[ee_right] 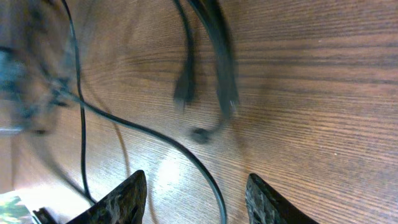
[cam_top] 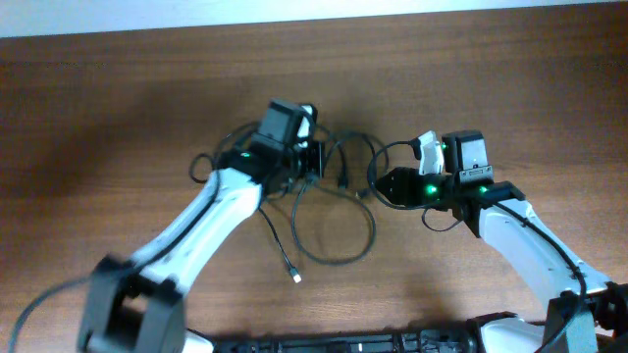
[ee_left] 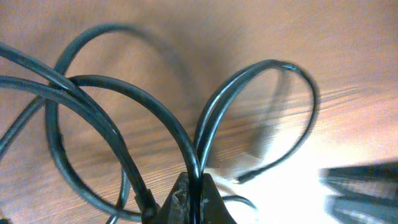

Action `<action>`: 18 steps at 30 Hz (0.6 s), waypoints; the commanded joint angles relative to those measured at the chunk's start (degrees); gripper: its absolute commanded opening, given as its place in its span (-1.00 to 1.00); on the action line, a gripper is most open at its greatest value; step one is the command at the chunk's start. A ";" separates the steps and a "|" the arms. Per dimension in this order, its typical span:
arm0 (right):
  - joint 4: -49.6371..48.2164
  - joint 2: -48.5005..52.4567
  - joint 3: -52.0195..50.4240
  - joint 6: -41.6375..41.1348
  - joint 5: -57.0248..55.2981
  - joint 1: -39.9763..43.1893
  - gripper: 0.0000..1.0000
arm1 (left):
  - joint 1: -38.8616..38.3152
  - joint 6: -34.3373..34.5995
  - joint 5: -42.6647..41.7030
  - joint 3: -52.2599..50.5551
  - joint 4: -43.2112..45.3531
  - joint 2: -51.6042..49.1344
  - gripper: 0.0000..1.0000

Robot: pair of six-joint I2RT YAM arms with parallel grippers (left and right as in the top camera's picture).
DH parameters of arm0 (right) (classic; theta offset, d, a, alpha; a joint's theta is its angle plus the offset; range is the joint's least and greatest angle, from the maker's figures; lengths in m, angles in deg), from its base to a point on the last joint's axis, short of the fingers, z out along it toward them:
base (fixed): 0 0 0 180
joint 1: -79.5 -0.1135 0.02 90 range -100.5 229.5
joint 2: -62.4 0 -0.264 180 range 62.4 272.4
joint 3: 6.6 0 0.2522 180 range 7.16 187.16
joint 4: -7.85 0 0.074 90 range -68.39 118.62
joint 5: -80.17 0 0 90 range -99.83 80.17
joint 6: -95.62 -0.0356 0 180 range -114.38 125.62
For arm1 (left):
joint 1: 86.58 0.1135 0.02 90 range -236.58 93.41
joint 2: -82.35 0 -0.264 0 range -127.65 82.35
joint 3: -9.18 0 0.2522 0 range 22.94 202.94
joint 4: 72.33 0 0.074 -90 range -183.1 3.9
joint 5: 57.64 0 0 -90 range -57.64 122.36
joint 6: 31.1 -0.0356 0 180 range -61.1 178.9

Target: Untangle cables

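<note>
Left gripper [ee_left: 194, 202]: clamped tight on a pair of strands, and more strands bunch against its tips.
Thin black cables [ee_left: 214, 111]: there's the knot, held up over the brown wooden table [cam_top: 118, 118] between the two arms, loops fanning out from the left fingers and crossing one another.
Loose plug end [cam_top: 296, 278]: lying free on the wood, nearer the robot than the knot, well apart from both grippers.
Handling: these look light, limp and smooth. They'll likely slide through a slack pinch and drag neighbouring loops along. The small plugs seem the likeliest to snag.
Where to take hold: a single strand clear of the crossings, or just behind a plug, looks the safer bet.
Right gripper [ee_right: 196, 180]: fingers part open, holding nothing, low over the table with one strand running between them.
Containers: none showing in any view, and the cables hang over bare wood.
</note>
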 commanded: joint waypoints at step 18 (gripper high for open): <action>-6.78 -6.56 6.54 8.79 14.14 -6.29 0.20 | 9.46 3.89 -61.83 1.73 24.20 12.74 -1.00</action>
